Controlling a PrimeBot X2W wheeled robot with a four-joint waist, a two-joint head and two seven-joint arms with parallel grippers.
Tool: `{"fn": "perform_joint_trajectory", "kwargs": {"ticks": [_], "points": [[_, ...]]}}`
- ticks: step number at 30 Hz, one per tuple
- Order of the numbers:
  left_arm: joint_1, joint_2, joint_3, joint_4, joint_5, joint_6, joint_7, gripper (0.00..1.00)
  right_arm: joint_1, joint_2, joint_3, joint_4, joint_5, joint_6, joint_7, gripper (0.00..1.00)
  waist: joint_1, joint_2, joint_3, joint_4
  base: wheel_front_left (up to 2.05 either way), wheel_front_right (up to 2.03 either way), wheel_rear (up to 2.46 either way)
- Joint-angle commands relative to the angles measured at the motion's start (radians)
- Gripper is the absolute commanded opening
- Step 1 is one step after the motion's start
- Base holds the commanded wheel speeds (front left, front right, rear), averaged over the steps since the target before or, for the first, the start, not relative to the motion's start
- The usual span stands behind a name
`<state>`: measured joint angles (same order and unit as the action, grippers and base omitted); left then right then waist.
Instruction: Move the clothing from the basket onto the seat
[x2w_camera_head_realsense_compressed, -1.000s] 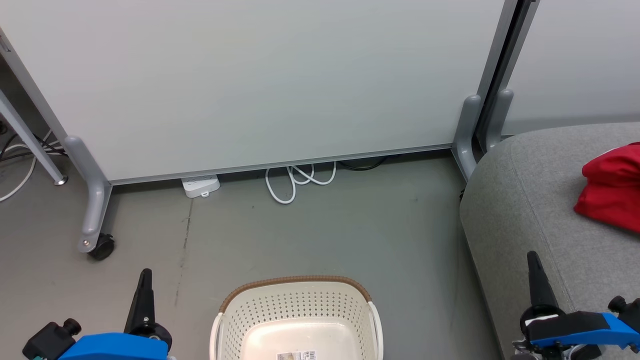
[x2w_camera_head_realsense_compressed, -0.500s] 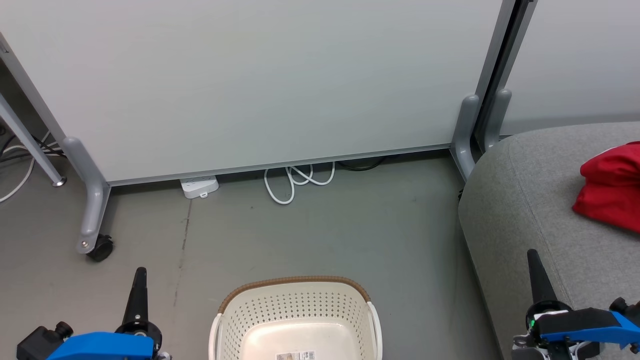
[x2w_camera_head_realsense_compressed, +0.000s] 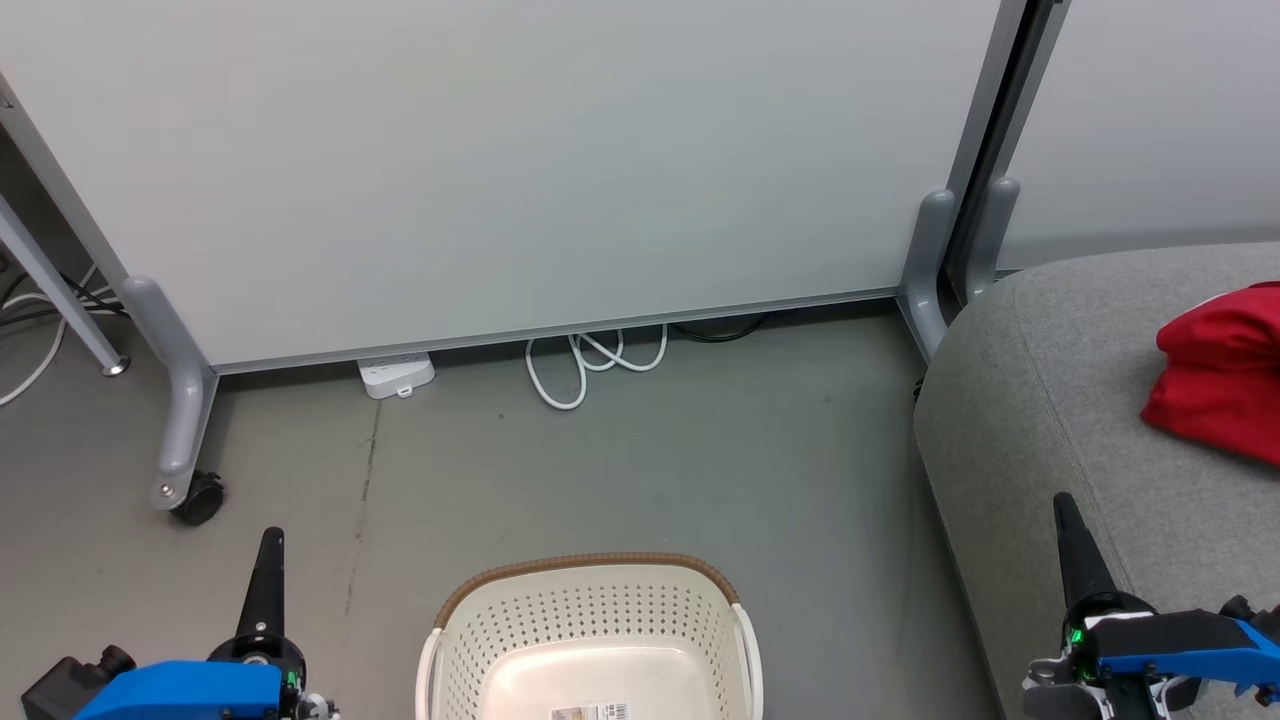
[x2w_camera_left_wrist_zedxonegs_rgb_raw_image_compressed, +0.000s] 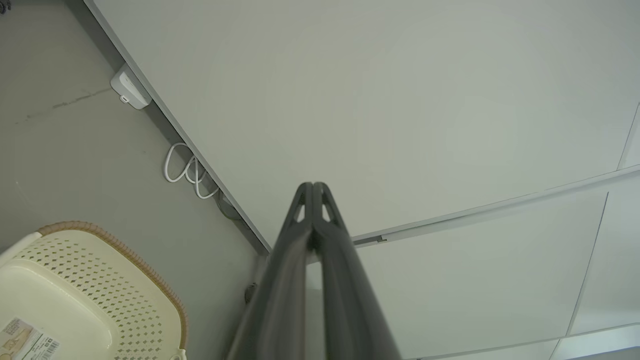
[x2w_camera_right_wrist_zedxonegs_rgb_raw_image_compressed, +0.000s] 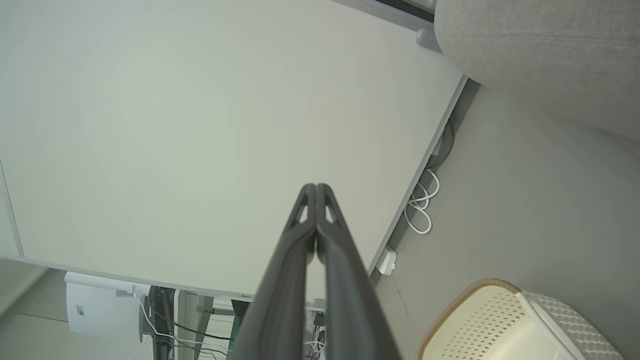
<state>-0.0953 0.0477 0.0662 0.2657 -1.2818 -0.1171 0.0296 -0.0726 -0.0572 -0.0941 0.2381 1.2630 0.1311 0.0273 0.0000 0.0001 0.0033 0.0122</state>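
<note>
Head view shows clothing (x2w_camera_head_realsense_compressed: 1220, 375) on the seat (x2w_camera_head_realsense_compressed: 1050, 400), the basket (x2w_camera_head_realsense_compressed: 590, 600) bare where visible, my left pincer (x2w_camera_head_realsense_compressed: 270, 545) and right pincer (x2w_camera_head_realsense_compressed: 1065, 510) clenched empty: likely done.

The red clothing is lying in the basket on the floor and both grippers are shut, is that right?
Not quite. The head view shows the red clothing lying on the grey seat, not in the basket. The basket does stand on the floor, and the left gripper and right gripper are both shut.
</note>
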Motion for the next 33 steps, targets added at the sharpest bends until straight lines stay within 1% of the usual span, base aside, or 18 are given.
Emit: {"fn": "perform_joint_trajectory", "kwargs": {"ticks": [1, 18, 33], "points": [[-0.02, 0.004, 0.012, -0.01, -0.035, -0.007, 0.01, 0.0, -0.025, 0.003, -0.004, -0.002, 0.039, 0.0, 0.01, 0.0, 0.0, -0.0001, 0.0, -0.001, 0.0, 0.0, 0.0], [-0.024, 0.004, 0.031, -0.013, -0.172, -0.011, 0.047, 0.0, -0.035, 0.006, -0.013, 0.005, 0.183, 0.0, 0.048, 0.0, 0.0, -0.0001, -0.001, -0.006, 0.0, 0.0, 0.0], [-0.026, 0.005, 0.045, -0.014, -0.271, -0.014, 0.073, 0.0, -0.044, 0.008, -0.019, 0.011, 0.289, 0.0, 0.075, 0.0, 0.0, -0.0001, -0.002, -0.009, 0.0, 0.0, 0.0]]}}
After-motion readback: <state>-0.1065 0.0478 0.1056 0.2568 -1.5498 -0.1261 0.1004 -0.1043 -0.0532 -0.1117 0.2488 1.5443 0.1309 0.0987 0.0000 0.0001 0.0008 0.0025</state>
